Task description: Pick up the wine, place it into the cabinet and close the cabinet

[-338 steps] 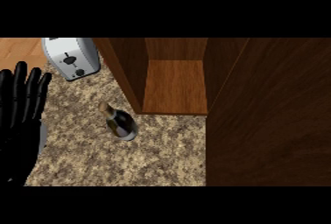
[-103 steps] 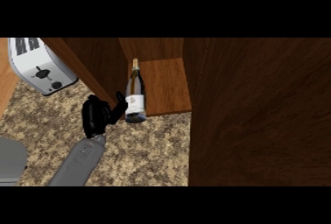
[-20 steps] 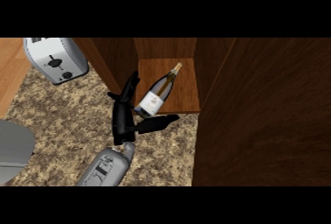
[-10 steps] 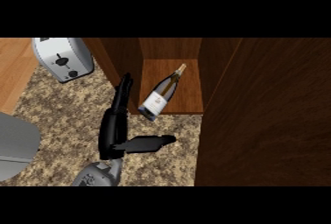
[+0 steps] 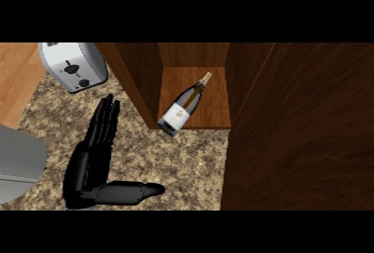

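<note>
Black and low in the frame's lower left, your hand [image 5: 93, 158] lies with fingers straight and thumb out, holding nothing, over the speckled table [image 5: 175, 163]. Further up at centre, the wine [image 5: 182, 106] lies tilted on the cabinet [image 5: 211, 116] shelf, its base at the front lip. Placing looks done; you've only the door [image 5: 306, 128] at right to close. A toaster [image 5: 73, 66] sits upper left.

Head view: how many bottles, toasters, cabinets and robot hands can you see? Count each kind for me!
Wine bottle: 1
Toaster: 1
Cabinet: 1
Robot hand: 1, the left hand, fingers straight
Total: 4
</note>
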Robot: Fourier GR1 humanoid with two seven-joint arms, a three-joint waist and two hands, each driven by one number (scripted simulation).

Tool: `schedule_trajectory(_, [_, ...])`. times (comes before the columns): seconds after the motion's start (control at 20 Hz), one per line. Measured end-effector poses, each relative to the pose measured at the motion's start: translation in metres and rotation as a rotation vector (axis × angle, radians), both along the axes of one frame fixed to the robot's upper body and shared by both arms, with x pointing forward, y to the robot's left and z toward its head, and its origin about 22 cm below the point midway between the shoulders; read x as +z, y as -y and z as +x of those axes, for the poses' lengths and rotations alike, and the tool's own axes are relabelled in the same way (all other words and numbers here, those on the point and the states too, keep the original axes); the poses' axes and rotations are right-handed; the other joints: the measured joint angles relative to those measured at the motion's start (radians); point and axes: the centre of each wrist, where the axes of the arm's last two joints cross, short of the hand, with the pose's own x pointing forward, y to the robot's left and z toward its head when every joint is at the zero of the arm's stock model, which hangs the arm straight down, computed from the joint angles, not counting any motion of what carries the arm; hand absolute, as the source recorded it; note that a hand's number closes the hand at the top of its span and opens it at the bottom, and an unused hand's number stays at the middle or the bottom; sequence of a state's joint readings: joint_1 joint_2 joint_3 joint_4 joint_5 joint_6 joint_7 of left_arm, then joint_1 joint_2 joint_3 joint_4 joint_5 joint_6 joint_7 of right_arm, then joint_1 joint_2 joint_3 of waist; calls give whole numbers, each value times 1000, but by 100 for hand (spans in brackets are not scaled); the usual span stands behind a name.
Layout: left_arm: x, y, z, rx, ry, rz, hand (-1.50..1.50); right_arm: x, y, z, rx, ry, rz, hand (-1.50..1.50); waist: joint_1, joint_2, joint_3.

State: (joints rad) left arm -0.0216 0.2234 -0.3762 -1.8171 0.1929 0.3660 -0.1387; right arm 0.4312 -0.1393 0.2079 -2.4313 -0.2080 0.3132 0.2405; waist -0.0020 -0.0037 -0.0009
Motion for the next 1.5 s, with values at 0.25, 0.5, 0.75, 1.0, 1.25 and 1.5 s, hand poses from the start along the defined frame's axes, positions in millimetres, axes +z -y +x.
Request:
schedule_trajectory(0.25, [2, -31, -18, -88, -1, -13, 150, -3, 0, -2, 136, -15, -93, 150, 1, -1, 0])
schedule_trajectory(0.5, [2, -60, -28, -131, -2, -29, 150, -3, 9, -5, 172, -2, -157, 150, 0, 0, -1])
schedule_trajectory(0.75, [1, -85, -24, -145, 6, -30, 150, -2, 7, -4, 200, 13, -155, 150, -1, 3, 0])
schedule_trajectory(1.0, [-6, -108, -30, -156, 6, -27, 150, 0, -3, 1, 250, -2, -145, 150, 6, 5, 0])
schedule_trajectory(1.25, [-1, -124, -36, -154, 10, -26, 150, 2, -18, 5, 338, -7, -123, 150, 12, 5, 0])
schedule_trajectory(1.5, [5, -138, -40, -162, 8, -23, 150, 9, -35, 12, 400, -9, -119, 150, 16, 7, 2])
